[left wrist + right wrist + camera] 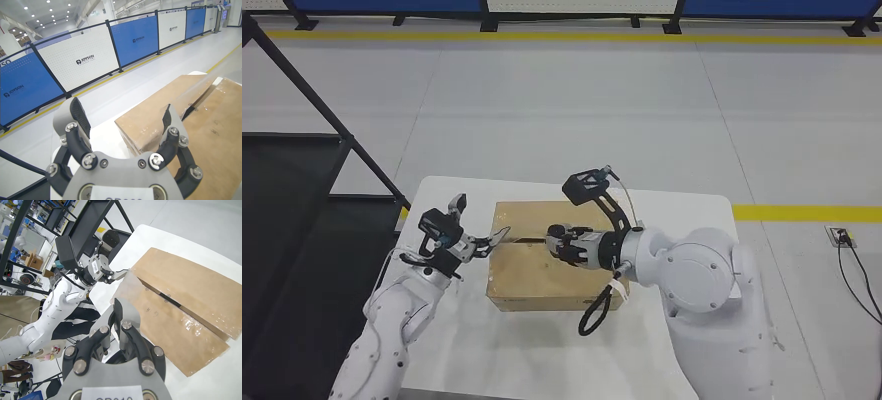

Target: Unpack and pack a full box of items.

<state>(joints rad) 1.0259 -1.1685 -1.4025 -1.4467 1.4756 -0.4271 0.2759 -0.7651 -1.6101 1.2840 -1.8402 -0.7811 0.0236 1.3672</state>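
Box [532,280] sits on the worktop [682,215], flaps down, nothing unpacked yet. Right gripper [115,306] is clamped on tape [125,285] half peeled off the box; left gripper [122,104] is spread apart at its edge.

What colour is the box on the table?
Plain brown cardboard; the box shows best in the right wrist view.

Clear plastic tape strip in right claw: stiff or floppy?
Likely floppy and light: the clear plastic tape strip is a thin film stretched from the right claw to the brown cardboard box. Probably sticky: its end clings there.
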